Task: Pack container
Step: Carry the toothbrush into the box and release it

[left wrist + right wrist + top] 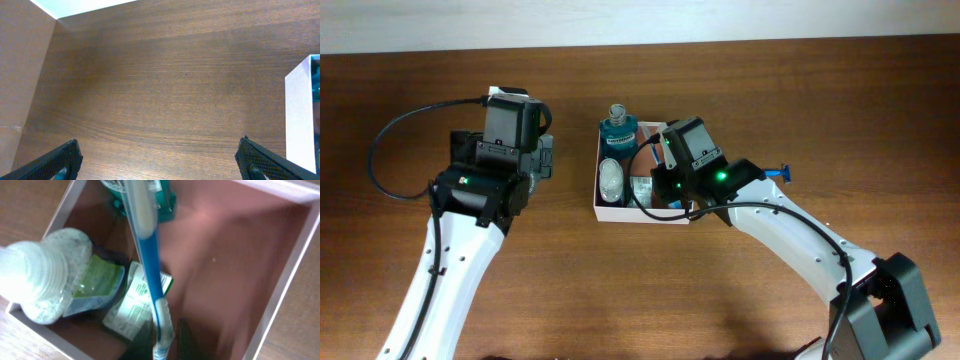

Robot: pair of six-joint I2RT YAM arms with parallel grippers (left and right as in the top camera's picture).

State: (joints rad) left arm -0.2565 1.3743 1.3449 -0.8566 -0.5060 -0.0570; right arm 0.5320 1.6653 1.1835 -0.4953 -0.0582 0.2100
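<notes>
The container [630, 213] is a square, shallow box with white walls and a reddish-brown inside, at the table's middle. In it stand a teal mouthwash bottle [618, 128], a clear bottle [611, 180], and a small green-and-white packet [642, 188]. My right gripper [672, 195] hangs over the container, opening around a blue-and-white toothbrush [150, 265] that points into the box [285, 290]. The clear bottle [45, 275] and the packet [135, 305] are beside the toothbrush. My left gripper [544, 160] is open and empty [160, 167], left of the container.
A small blue object [778, 172] lies on the wooden table right of the container, behind my right arm. The container's white wall [300, 115] shows at the right edge of the left wrist view. A pale wall runs along the table's far edge.
</notes>
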